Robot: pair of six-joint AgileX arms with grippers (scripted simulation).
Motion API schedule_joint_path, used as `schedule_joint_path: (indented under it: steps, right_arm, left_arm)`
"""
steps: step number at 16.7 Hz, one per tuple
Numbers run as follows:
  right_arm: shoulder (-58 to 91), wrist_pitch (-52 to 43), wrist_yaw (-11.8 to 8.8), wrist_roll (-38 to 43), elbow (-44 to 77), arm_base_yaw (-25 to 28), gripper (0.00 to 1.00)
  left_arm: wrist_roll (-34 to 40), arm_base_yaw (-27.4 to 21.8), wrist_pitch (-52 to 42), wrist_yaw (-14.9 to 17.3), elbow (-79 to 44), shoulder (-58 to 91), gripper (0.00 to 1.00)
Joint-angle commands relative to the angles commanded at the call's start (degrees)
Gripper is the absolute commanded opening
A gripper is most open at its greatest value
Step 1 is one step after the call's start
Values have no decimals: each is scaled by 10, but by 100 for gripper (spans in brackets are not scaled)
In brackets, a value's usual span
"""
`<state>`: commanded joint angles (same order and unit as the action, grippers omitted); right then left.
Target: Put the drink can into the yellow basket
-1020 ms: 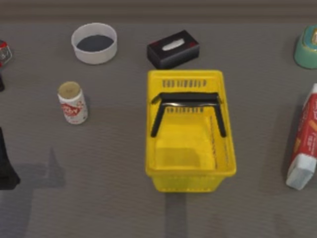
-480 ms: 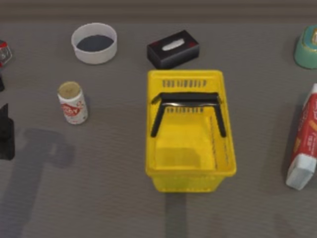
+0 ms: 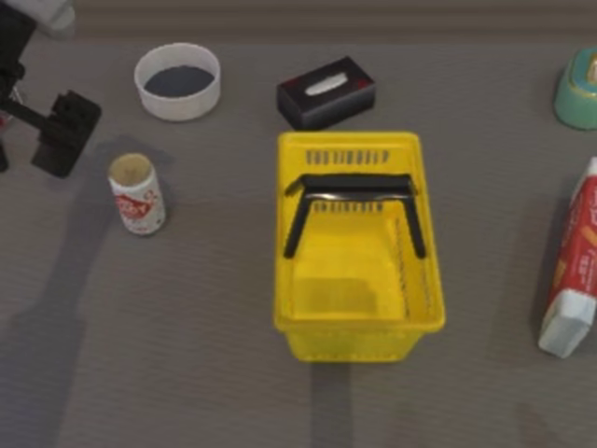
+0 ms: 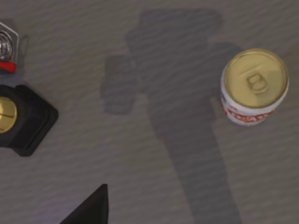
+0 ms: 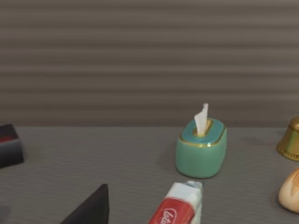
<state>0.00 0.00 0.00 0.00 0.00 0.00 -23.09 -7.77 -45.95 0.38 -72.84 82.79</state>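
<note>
Approach step — left gripper (image 3: 56,135) beside drink can (image 3: 136,193), not touching; finger state cannot be told; can to be straddled squarely, upright, before yellow basket (image 3: 354,245).

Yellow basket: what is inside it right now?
The yellow basket holds nothing visible; its black handles cover a strip of floor. The drink can stands outside, on the table.

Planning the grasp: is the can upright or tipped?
Upright: the drink can stands on the table, its metallic top facing up in the left wrist view.

Rendered tabletop (image 3: 215,373), household clutter
</note>
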Motion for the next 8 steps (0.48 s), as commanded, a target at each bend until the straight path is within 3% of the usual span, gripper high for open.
schedule_joint_path:
  steps: [8]
  right_arm:
    - [0,0,0,0,0,0,100]
  left_arm:
    - [-101,-33,-208,0,-334,398,100]
